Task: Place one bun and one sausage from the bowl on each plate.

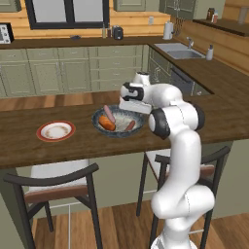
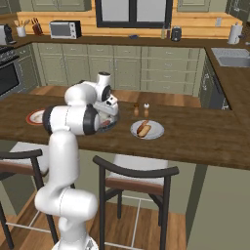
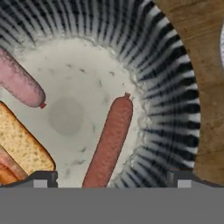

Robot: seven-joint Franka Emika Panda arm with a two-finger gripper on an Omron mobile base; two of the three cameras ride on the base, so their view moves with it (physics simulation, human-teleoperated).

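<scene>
Two sausages lie in the bowl [image 1: 118,127] under my end effector [image 3: 112,179], which hangs spread wide and empty just above the pale inside. I take the reddish-brown sausage [image 3: 109,140] as the step in hand. The white plate [image 2: 147,130] on the surface [image 1: 29,148] already carries a bun and sausage, while the red-rimmed plate [image 1: 56,131] is bare. In the hand view the reddish-brown sausage runs from the bottom edge up and slightly right, its pointed tip toward the striped bowl wall. To grasp well, I would line the fingers across that long axis, centre over its middle, and descend without nudging it into the wall. The pink sausage [image 3: 19,81] lies apart at upper left, slanting down to the right. The bun [image 3: 19,146] sits at lower left, clear of my target.
</scene>
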